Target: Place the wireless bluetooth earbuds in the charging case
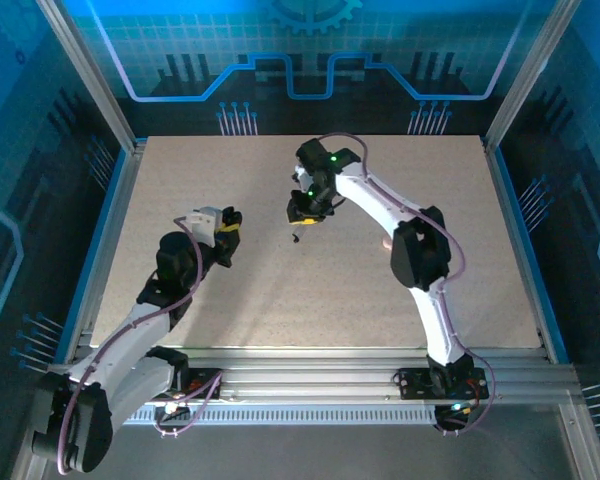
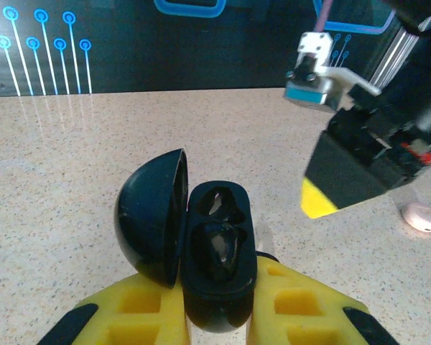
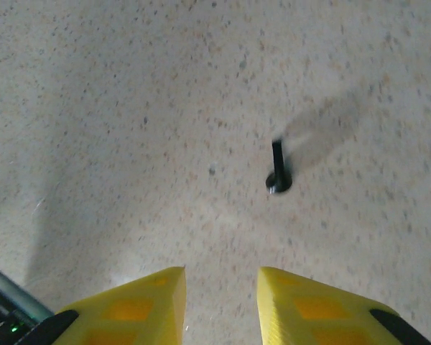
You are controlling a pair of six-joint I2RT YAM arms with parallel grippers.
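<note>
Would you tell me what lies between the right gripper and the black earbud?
In the right wrist view, just bare tabletop separates the right gripper from the black earbud.

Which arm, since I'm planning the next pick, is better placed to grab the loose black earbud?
Right. The right gripper hangs open close over the black earbud, fingers empty. The left gripper is shut on the open black case, so it is occupied.

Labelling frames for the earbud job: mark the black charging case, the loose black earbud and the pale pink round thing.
black charging case (image 2: pixel 215 277): left wrist view, on its open base.
black earbud (image 3: pixel 277 172): right wrist view, where stem meets head.
pale pink round thing (image 2: pixel 422 216): left wrist view, its middle.
</note>
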